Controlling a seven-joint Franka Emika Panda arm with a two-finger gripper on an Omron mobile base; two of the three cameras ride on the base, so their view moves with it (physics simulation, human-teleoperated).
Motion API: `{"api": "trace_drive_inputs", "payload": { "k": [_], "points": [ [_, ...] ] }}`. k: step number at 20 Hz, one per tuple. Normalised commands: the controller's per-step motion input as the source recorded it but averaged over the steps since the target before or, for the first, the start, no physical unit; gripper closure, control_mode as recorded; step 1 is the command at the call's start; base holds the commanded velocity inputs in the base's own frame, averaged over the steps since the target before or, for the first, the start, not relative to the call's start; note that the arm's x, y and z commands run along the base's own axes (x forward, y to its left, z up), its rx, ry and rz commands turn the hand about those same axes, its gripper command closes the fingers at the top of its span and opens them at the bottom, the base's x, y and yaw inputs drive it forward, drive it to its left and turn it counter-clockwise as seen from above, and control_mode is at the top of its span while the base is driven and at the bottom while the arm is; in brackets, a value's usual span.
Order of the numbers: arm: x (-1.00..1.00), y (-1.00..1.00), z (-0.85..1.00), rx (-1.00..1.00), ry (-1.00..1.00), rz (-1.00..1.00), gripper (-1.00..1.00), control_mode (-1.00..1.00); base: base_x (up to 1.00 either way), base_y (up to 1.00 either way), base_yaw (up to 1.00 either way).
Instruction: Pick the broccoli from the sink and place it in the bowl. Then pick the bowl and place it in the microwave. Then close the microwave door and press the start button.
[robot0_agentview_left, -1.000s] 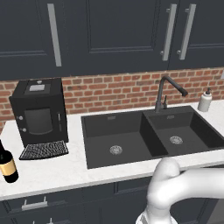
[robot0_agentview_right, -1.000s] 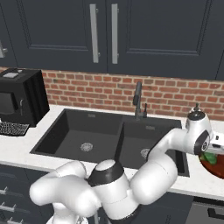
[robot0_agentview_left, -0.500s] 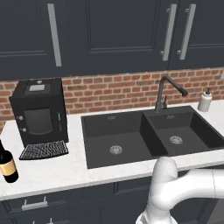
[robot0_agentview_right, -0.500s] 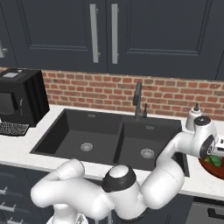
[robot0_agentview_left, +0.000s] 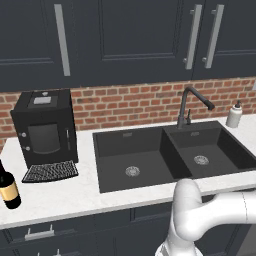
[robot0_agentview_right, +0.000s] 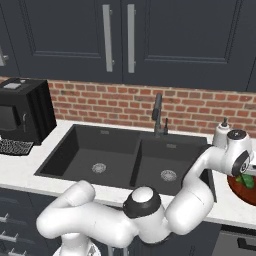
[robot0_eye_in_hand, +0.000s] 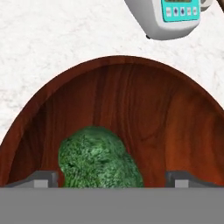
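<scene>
Hand view: broccoli (robot0_eye_in_hand: 99, 157) lies in bowl (robot0_eye_in_hand: 131, 105) between the wide-spread pincer (robot0_eye_in_hand: 111, 177) tips.

Even, soft rendered light throughout; faint shadows, no glare, sharp.

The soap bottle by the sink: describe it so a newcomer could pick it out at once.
Start at the dark charcoal double-basin sink set in the white speckled counter, then follow the red brick wall past the black curved faucet to the counter's far right. There stands a small pale grey soap bottle. Its light colour and pump top set it apart from the black fittings nearby.
</scene>
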Motion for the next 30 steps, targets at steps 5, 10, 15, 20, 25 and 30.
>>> {"api": "trace_drive_inputs", "payload": {
  "k": [5,10,15,20,25,30],
  "points": [
    [-0.15,0.11,0.12,0.00,0.00,0.00,-1.00,-1.00,0.00,0.00,0.00],
    [-0.37,0.39,0.24,0.00,0.00,0.00,-1.00,-1.00,0.00,0.00,0.00],
    [-0.37,0.47,0.14,0.00,0.00,0.00,-1.00,-1.00,0.00,0.00,0.00],
    [-0.36,0.53,0.01,0.00,0.00,0.00,-1.00,-1.00,0.00,0.00,0.00],
    [-0.08,0.31,0.00,-0.03,0.00,0.00,-1.00,-1.00,0.00,0.00,0.00],
    [0.09,0.03,0.00,-0.04,0.00,0.00,-1.00,-1.00,0.00,0.00,0.00]
  ]
}}
